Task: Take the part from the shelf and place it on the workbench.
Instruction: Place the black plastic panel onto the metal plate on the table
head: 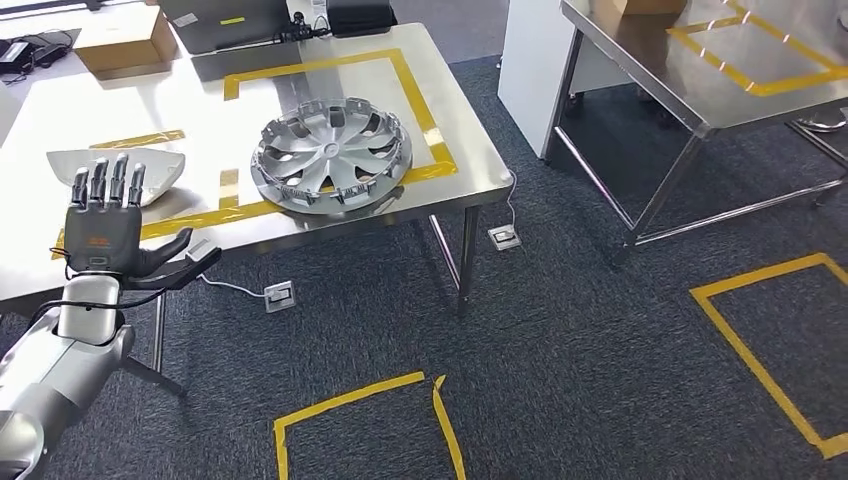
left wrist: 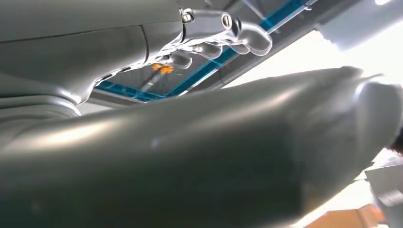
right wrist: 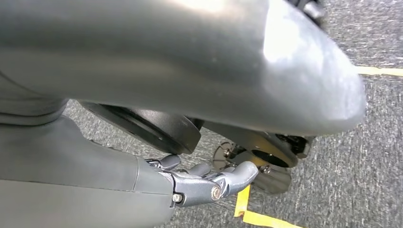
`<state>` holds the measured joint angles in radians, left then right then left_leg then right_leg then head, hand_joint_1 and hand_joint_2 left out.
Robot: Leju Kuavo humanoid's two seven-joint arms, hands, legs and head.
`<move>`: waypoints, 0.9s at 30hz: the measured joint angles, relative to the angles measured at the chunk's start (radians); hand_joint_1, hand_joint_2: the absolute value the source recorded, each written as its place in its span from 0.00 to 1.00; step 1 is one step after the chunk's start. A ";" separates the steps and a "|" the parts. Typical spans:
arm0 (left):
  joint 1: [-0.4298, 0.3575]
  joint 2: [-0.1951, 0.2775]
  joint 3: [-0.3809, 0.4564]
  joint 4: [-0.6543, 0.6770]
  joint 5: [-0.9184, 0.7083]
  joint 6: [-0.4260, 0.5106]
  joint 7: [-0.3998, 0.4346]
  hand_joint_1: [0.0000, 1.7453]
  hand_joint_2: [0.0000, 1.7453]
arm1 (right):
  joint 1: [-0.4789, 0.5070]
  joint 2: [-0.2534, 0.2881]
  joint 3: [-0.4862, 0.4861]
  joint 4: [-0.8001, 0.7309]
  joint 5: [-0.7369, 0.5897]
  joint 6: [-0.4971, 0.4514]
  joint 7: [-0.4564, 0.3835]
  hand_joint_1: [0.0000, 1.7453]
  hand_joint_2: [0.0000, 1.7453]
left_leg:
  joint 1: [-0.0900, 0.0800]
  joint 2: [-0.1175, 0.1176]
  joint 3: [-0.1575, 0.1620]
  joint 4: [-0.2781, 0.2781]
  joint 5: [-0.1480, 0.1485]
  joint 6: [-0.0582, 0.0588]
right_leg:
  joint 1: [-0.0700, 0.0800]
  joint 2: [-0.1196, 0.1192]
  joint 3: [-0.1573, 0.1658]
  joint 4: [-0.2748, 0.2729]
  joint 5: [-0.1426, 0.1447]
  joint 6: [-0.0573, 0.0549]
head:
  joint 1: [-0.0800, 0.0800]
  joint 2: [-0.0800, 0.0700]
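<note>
We see one silver wheel cover [head: 331, 153] lying flat on the steel workbench [head: 460, 140], inside the yellow tape frame [head: 405, 75]; it looks like the part, so we think the job is nearly done; one white curved piece [head: 150, 170] lies near it on the same bench.

Our left hand [head: 105, 225] is held up by the bench edge with its fingers [head: 108, 182] straight and apart, holding nothing; our right hand [right wrist: 209, 183] hangs down over the grey carpet [right wrist: 370, 142], its fingers a little bent with nothing in them.

We think the wheel cover is light and stiff, but thin, so it could crack if squeezed hard; its face looks smooth and slippery; the rim, or the gaps between the spokes, look like the best places to hold.

We count two steel tables, one wheel cover, one white piece and two cardboard boxes [head: 125, 40].
</note>
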<state>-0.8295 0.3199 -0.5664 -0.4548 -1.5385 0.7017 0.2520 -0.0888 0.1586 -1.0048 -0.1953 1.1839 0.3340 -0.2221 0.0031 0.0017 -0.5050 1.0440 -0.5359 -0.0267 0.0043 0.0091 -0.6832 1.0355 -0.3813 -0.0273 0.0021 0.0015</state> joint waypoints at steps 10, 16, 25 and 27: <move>0.023 0.004 0.012 -0.013 0.000 0.000 0.007 0.00 0.00 | 0.000 -0.005 0.000 0.000 -0.003 0.006 -0.010 0.00 0.00 | 0.003 0.007 -0.101 -0.023 0.096 0.043 | -0.005 0.000 -0.057 0.276 -0.178 0.047 | 0.003 0.000; 0.032 0.007 0.013 -0.019 0.000 0.000 0.012 0.00 0.00 | 0.001 -0.008 0.000 0.000 -0.006 0.008 0.003 0.00 0.00 | 0.002 0.008 -0.161 -0.011 0.148 0.018 | 0.004 0.000 0.158 0.002 -0.151 0.017 | 0.003 0.000; 0.062 0.015 0.019 -0.054 0.000 0.000 0.036 0.00 0.25 | 0.003 -0.007 0.000 0.000 -0.017 0.002 0.038 0.00 0.00 | 0.012 0.002 -0.231 0.259 -0.011 -0.025 | -0.007 -0.005 0.074 -0.021 -0.061 -0.012 | -0.002 0.000; 0.067 0.017 0.018 -0.060 0.000 0.000 0.031 0.00 0.75 | 0.003 -0.007 -0.001 0.000 -0.025 0.000 0.051 0.00 0.50 | 0.015 0.002 -0.175 0.218 0.040 -0.027 | -0.010 -0.006 0.053 -0.019 -0.044 -0.005 | -0.002 0.000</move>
<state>-0.7621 0.3366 -0.5482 -0.5144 -1.5385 0.7019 0.2827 -0.0859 0.1518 -1.0059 -0.1949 1.1588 0.3342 -0.1711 0.0179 0.0038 -0.6804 1.2619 -0.4956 -0.0537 -0.0052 0.0029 -0.6297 1.0166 -0.4256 -0.0322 -0.0004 0.0015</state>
